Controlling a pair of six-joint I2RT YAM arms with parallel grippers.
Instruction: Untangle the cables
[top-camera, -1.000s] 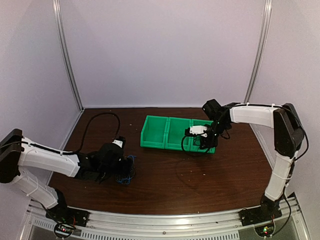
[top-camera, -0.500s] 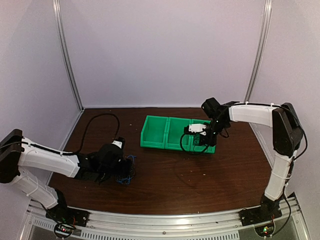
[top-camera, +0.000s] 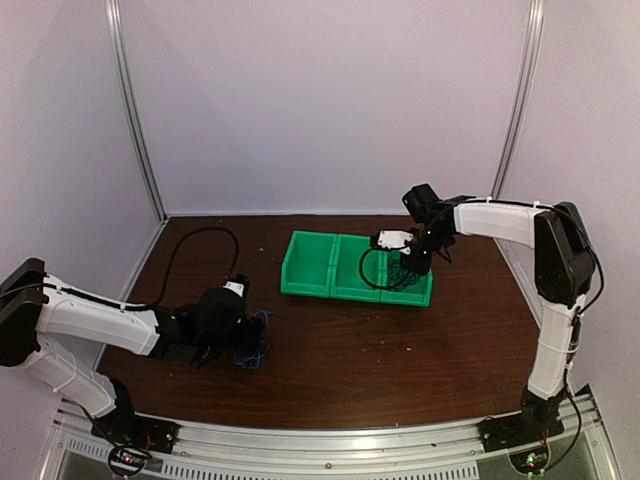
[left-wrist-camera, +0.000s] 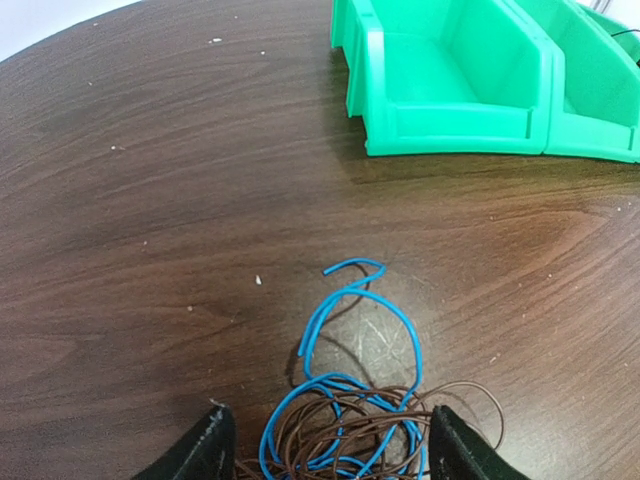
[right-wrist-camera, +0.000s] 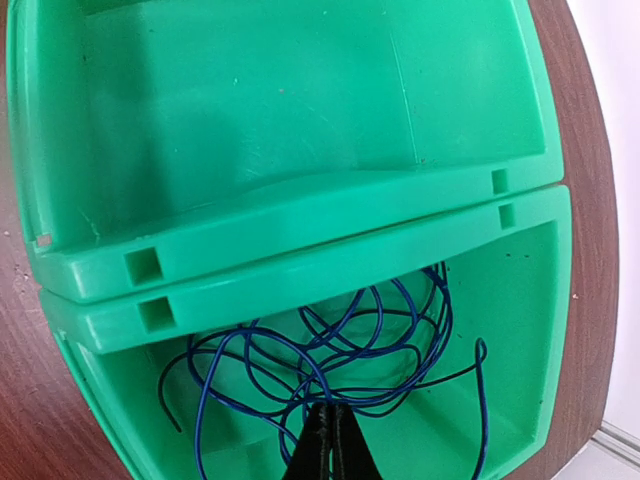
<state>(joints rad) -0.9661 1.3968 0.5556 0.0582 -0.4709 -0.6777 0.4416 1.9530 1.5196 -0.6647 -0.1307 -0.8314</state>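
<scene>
A bunch of blue and brown cables (left-wrist-camera: 345, 425) lies on the dark wooden table. My left gripper (left-wrist-camera: 330, 455) stands open, with one finger on each side of the bunch (top-camera: 254, 345) and not pinching it. A second tangle of dark blue and black cables (right-wrist-camera: 330, 345) lies in the rightmost compartment of the green bin (right-wrist-camera: 300, 235). My right gripper (right-wrist-camera: 328, 420) is shut, its tips meeting where these wires cross. In the top view the right gripper (top-camera: 408, 262) hangs over that compartment and a dark loop (top-camera: 368, 268) arches beside it.
The green bin (top-camera: 312, 268) has three compartments and stands mid-table; its two left ones (left-wrist-camera: 450, 110) hold nothing. A thick black hose (top-camera: 190, 248) curves over the table behind the left arm. Walls enclose the table on three sides.
The right gripper moved back from the bin's front edge to above the right compartment, and the dark loop went with it. Its jaws went from open to shut. The left arm stayed still.
</scene>
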